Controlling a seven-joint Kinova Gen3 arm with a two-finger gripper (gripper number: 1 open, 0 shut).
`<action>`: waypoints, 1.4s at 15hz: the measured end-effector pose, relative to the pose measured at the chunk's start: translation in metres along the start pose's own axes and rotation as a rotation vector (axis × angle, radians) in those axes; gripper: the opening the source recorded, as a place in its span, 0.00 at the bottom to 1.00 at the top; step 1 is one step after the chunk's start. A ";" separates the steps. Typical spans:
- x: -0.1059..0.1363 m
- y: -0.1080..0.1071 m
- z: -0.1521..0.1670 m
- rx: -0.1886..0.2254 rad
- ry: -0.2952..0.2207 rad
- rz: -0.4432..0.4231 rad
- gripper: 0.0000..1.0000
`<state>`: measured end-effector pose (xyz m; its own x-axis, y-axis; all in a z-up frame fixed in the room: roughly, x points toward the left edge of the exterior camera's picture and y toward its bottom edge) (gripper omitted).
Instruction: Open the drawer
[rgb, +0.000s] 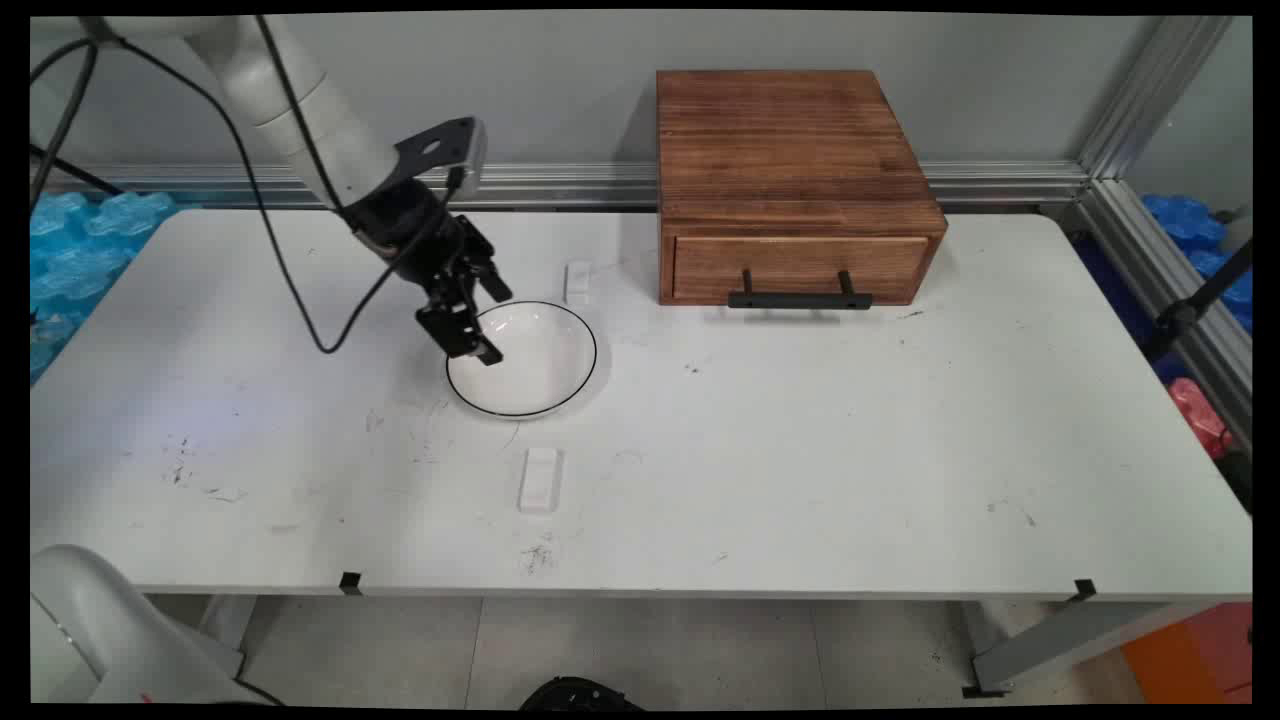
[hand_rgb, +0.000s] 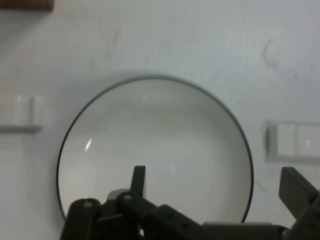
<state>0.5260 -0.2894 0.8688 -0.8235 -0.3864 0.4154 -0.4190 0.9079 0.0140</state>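
Note:
A white bowl with a thin black rim (rgb: 535, 365) sits on the white table (rgb: 800, 450), left of centre. My black gripper (rgb: 491, 322) hangs over the bowl's left edge, open wide. In the hand view the bowl (hand_rgb: 155, 145) fills the middle; one fingertip (hand_rgb: 138, 179) stands over the inside of the bowl and the other (hand_rgb: 296, 187) outside its rim, but the gripper (hand_rgb: 216, 183) is well above the rim. Nothing is held between the fingers.
A small white block (rgb: 578, 281) lies just behind the bowl and another (rgb: 540, 479) in front of it; the hand view shows them left (hand_rgb: 20, 114) and right (hand_rgb: 295, 142). A wooden drawer box (rgb: 790, 160) with a black handle (rgb: 800, 298) stands at the back, drawer closed.

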 end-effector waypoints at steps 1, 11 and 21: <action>0.009 0.003 0.001 0.000 0.004 0.005 1.00; 0.111 0.036 0.008 0.028 0.029 0.088 1.00; 0.196 0.045 0.041 0.085 0.090 0.115 1.00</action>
<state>0.3304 -0.3306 0.9139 -0.8319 -0.2611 0.4897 -0.3577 0.9269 -0.1135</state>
